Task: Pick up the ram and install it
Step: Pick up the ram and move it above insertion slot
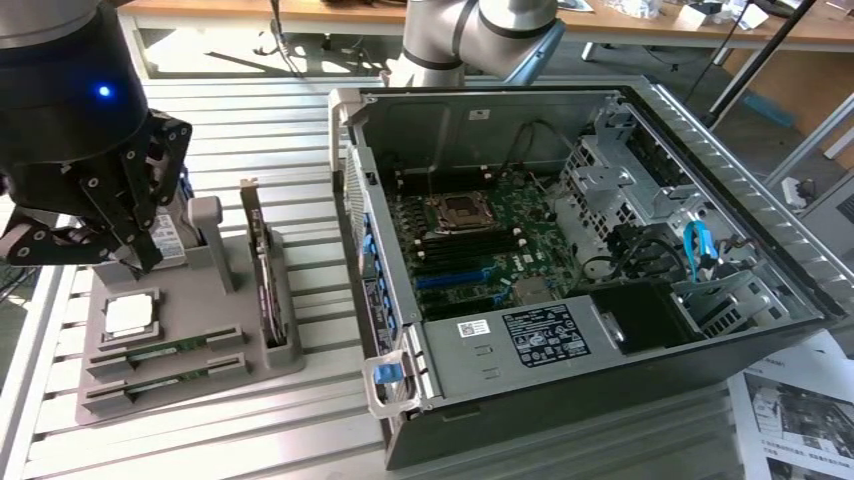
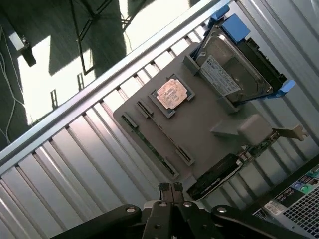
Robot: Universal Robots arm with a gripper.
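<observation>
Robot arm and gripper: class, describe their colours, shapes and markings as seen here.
The arm is made of rounded silver-grey tubes with a pale blue joint cap. The gripper has a black cylindrical body with a small blue light, and black linked fingers studded with silver bolts.
</observation>
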